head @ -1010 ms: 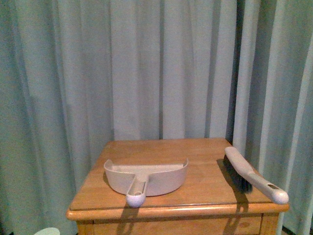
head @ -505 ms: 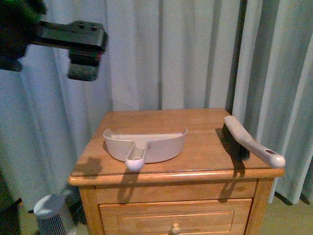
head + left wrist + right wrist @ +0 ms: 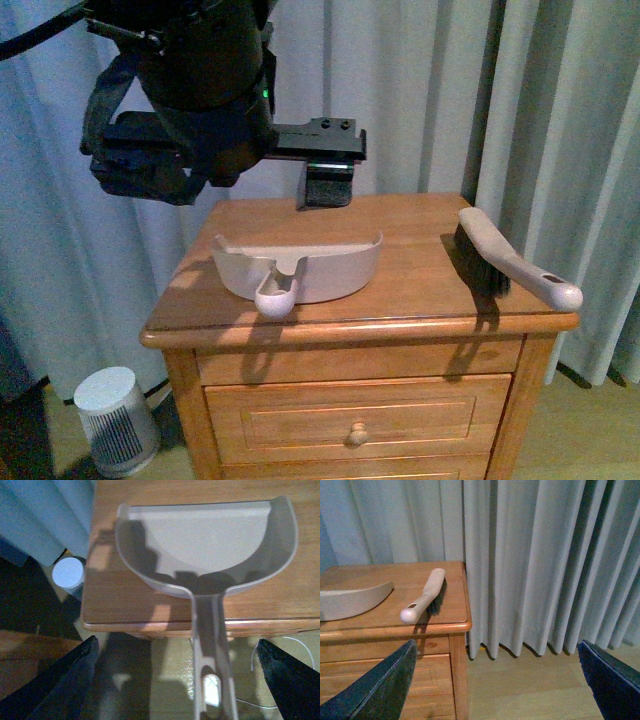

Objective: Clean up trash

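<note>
Down on the floor, left of the dustpan, stands a small white ribbed canister. My left gripper hangs above the dustpan, fingers spread wide and holding nothing. The dustpan rests on the wooden nightstand, its handle poking past the near edge. The brush lies to the dustpan's right. Further right is my right gripper, equally wide open and empty. I cannot tell where the trash is.
</note>
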You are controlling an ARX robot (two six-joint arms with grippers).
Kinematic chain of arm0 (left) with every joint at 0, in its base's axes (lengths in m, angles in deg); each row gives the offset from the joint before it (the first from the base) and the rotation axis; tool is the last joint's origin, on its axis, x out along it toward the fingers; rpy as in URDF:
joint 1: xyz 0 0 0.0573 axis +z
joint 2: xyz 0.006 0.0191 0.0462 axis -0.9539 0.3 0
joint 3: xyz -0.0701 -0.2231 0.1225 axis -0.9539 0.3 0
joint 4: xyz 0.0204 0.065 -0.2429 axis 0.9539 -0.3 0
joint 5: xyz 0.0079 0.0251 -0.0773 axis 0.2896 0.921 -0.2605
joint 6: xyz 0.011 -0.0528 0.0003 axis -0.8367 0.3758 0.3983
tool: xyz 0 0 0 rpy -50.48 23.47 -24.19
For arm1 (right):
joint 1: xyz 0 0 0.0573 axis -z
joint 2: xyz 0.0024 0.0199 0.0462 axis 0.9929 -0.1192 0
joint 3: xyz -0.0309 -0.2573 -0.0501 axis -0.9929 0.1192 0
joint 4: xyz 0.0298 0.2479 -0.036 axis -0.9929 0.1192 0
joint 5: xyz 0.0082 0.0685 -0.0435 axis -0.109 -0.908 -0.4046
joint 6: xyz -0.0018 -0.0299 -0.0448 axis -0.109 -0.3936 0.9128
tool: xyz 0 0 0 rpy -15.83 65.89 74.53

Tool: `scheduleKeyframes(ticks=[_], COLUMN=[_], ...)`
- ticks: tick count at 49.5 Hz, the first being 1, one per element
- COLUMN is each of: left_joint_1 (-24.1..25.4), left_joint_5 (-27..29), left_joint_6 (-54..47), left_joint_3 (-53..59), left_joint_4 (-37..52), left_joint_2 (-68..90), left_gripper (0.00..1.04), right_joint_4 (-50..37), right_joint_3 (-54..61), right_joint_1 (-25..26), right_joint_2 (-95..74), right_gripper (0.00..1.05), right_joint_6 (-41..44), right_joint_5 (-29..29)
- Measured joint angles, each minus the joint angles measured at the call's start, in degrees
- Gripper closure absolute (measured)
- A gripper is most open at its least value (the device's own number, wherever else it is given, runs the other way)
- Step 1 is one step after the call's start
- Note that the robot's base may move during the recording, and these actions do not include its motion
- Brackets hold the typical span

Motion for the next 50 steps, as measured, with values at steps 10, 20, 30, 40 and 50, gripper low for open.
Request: scheduleKeyframes(ticks=[10,20,30,40,50], left_joint_1=[-1.09,-2.01,-2.01,-1.88,-1.49], left_joint_5=[-1.29,-2.12,-1.97,-1.88,-1.84], left_joint_6=[2.91,3.39,2.99,2.27,0.87], left_joint_3=[-0.07,-0.07,0.04,0.39,0.37], left_joint_4=[0.17,0.26,1.29,2.43,2.75], left_joint_2=[2.75,5.25,6.80,8.00,10.12], left_gripper=[0.08,0.08,0.08,0.08,0.08], right_joint_4=[0.00,0.00,0.00,0.00,0.00], right_joint_3=[0.00,0.00,0.00,0.00,0.00], right_joint_1=[0.00,0.00,0.00,0.00,0.00], right_joint_2=[0.00,0.00,0.00,0.00,0.00], right_gripper=[0.07,0.07,0.07,0.07,0.07], right_joint_6=[0.00,-0.02,0.00,0.00,-0.02], right_joint_5=[0.00,0.00,0.00,0.00,0.00])
